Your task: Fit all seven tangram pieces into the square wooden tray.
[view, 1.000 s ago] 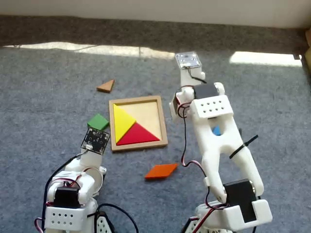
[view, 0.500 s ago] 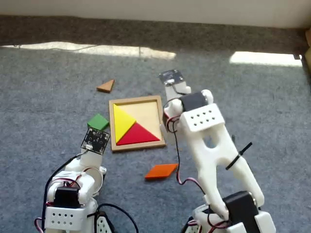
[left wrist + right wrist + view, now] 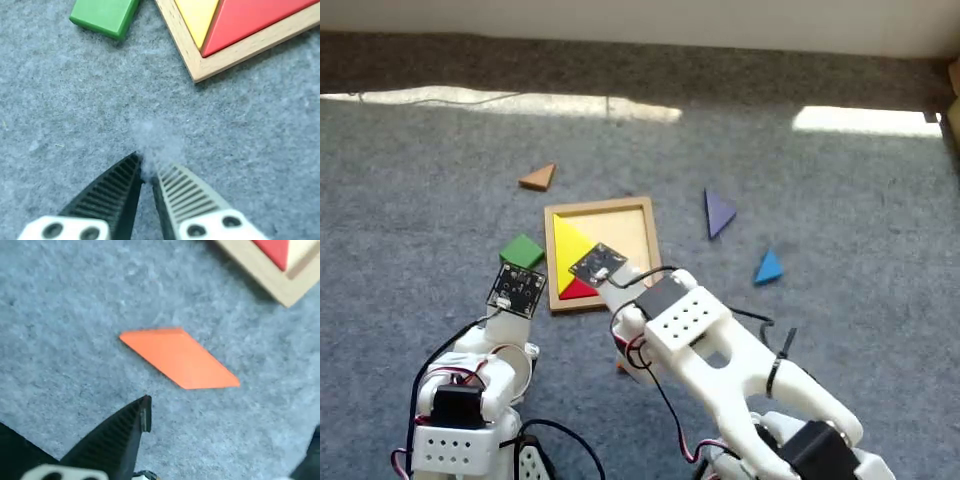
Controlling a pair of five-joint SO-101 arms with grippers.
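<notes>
The square wooden tray [image 3: 649, 245] lies mid-table and holds a yellow triangle [image 3: 567, 243] and a red triangle [image 3: 573, 289]. My right arm [image 3: 672, 316] stretches over the tray's near corner. In the right wrist view my right gripper [image 3: 227, 440] hangs open just above the orange parallelogram [image 3: 180, 358], which lies flat on the carpet. My left gripper [image 3: 147, 172] is shut and empty, low over the carpet near the tray's corner [image 3: 200, 75]. A green square [image 3: 522, 250] sits left of the tray. Loose on the carpet are a brown triangle [image 3: 538, 178], a purple triangle [image 3: 718, 212] and a blue triangle [image 3: 769, 267].
Grey carpet covers the table. A dark strip [image 3: 620, 60] runs along the far edge. Open carpet lies to the right of the blue triangle and left of the brown one.
My right arm has swung from beyond the tray's far right corner back to its near side, over the orange parallelogram, uncovering the purple and blue triangles. The left arm has kept still.
</notes>
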